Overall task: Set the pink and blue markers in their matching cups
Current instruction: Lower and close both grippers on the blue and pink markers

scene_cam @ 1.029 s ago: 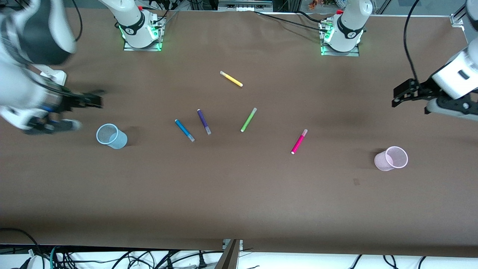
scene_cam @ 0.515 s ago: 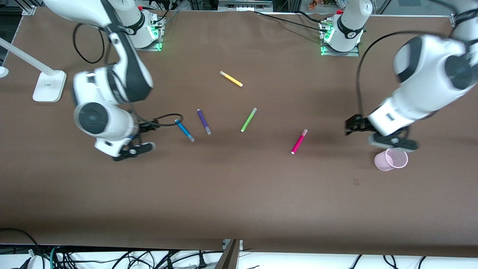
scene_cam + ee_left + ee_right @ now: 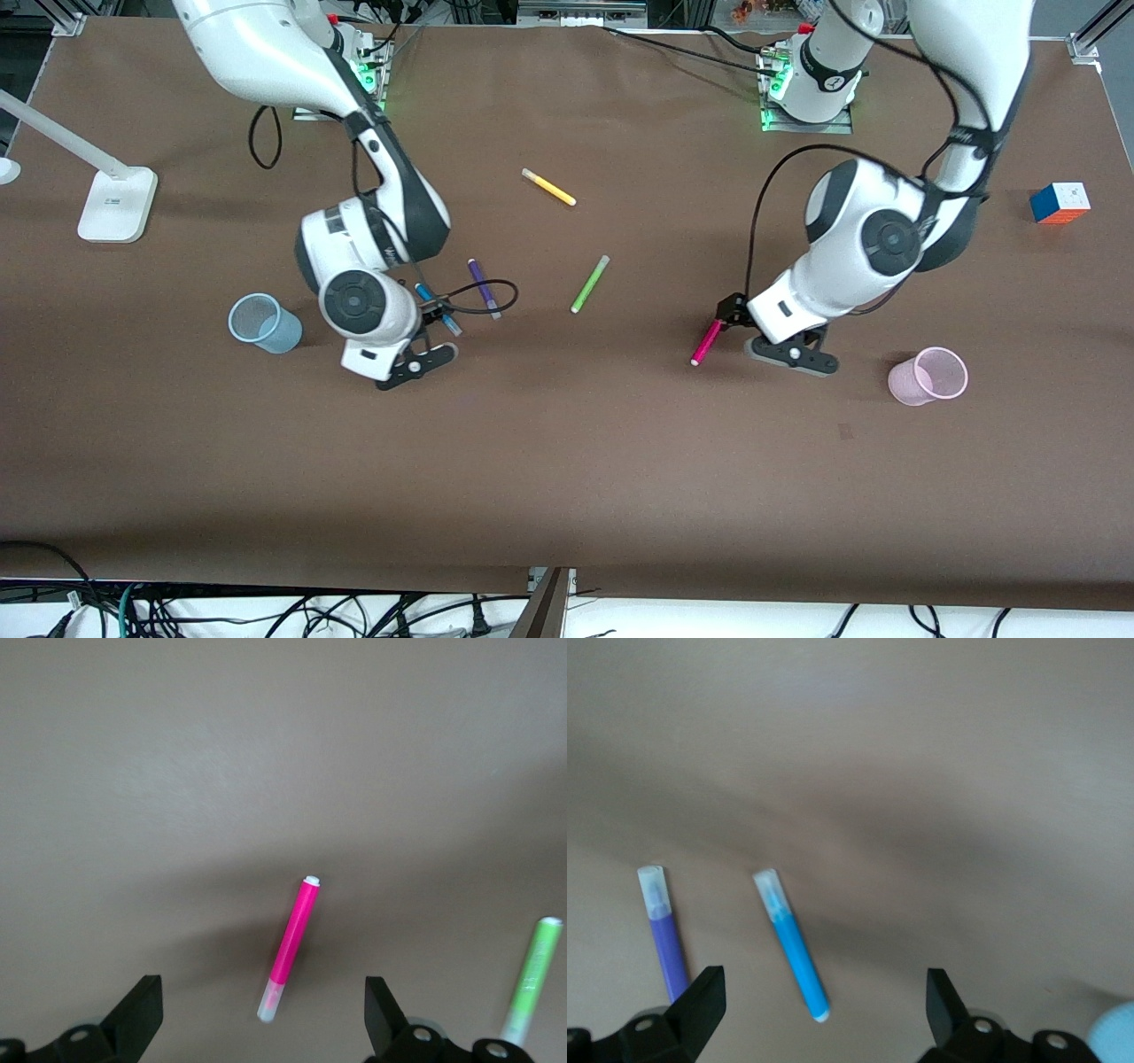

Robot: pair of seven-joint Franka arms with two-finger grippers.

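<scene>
The blue marker [image 3: 453,325] lies on the brown table, partly hidden under my right gripper [image 3: 429,338], which hovers open over it. In the right wrist view the blue marker [image 3: 794,948] lies between the open fingers of the right gripper [image 3: 824,1008]. The pink marker [image 3: 706,344] lies toward the left arm's end, with my open left gripper [image 3: 760,335] over its capped end. In the left wrist view the pink marker [image 3: 292,948] lies between the spread fingers of the left gripper [image 3: 262,1017]. The pale blue cup [image 3: 264,323] and the pale pink cup [image 3: 928,376] stand upright.
A dark purple pen [image 3: 484,288] lies right beside the blue marker, a lime-green pen [image 3: 589,283] mid-table, and a yellow pen [image 3: 549,187] farther from the front camera. A colour cube [image 3: 1060,202] sits at the left arm's end, a lamp base [image 3: 115,204] at the right arm's end.
Both arms have swung in from the table's ends. The right gripper now hovers over the blue marker and the left gripper over the pink marker. The pens and cups have not moved.
</scene>
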